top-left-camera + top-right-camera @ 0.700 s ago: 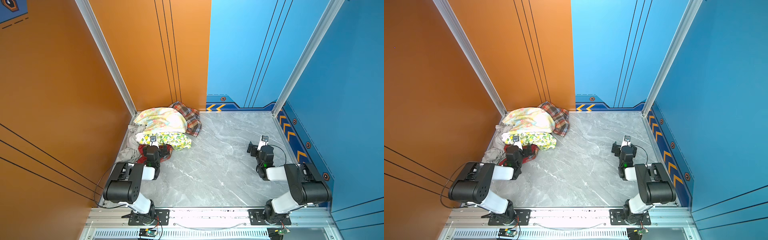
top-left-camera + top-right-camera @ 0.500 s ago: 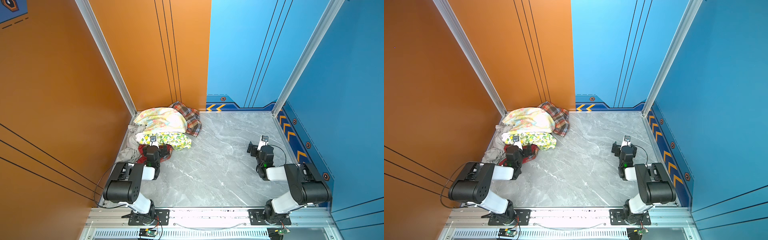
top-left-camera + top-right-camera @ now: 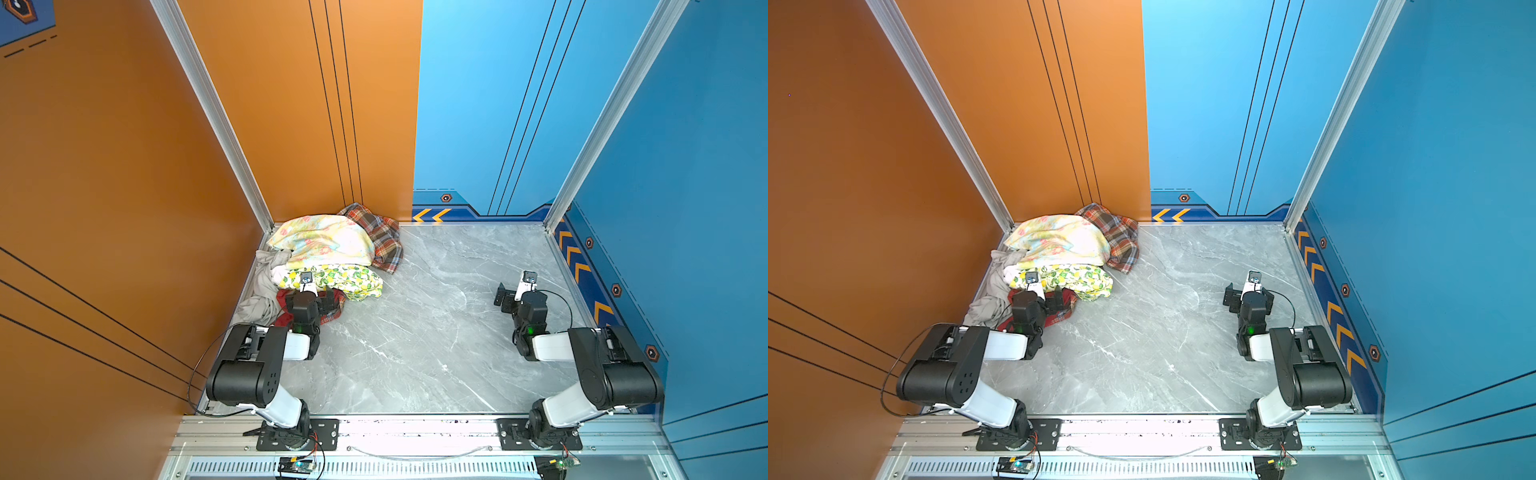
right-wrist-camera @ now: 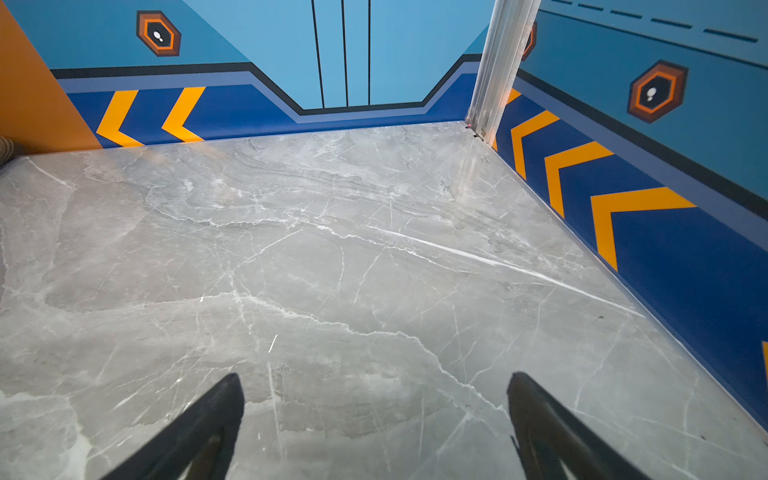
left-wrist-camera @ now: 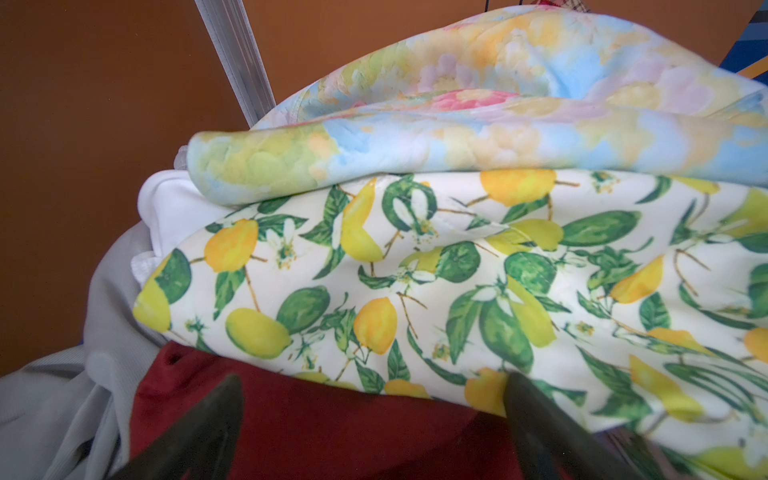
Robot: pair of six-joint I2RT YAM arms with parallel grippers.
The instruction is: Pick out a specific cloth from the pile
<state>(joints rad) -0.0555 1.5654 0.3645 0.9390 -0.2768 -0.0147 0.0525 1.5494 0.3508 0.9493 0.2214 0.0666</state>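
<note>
Four layers stacked in the left wrist view: a pastel floral cloth (image 5: 478, 124) on top, a white fold (image 5: 174, 208) and the lemon-print cloth (image 5: 415, 282) beneath, then the cloth (image 5: 332, 428) wanted — plain dark red, lowest of all, its far part tucked under the lemon print's edge. Grey-beige fabric (image 5: 62, 395) slumped beside it. Jaws of the left gripper (image 5: 374, 379) spread wide, holding nothing, the dark fingers (image 5: 208, 424) straddling the red fabric, one tip over red, the other level with the lemon-print hem; whether touching the fabric, impossible to tell from here.

In the right wrist view, nothing but bare grey marble table (image 4: 332, 249) and painted walls (image 4: 374, 41). Jaws of the right gripper (image 4: 374, 378) likewise spread wide and empty, low over the stone, well apart from any fabric.

In both top views, the pile (image 3: 332, 253) heaped in the far left corner against the orange wall (image 3: 291, 124), a red-brown plaid cloth (image 3: 382, 241) at its back, the red piece poking out at the near edge, just beside and under the left gripper. Across the table, the right arm (image 3: 582, 353) folded on the opposite side.

Step in hand, as a judgement: poised for the grasp, grasp not yet made. Next move likely to call for settling onto the red fabric alone, pinching a fold of it clear of the lemon hem, then drawing it out toward the bare table, low and slow — otherwise a fair chance of dragging the upper layers along.
</note>
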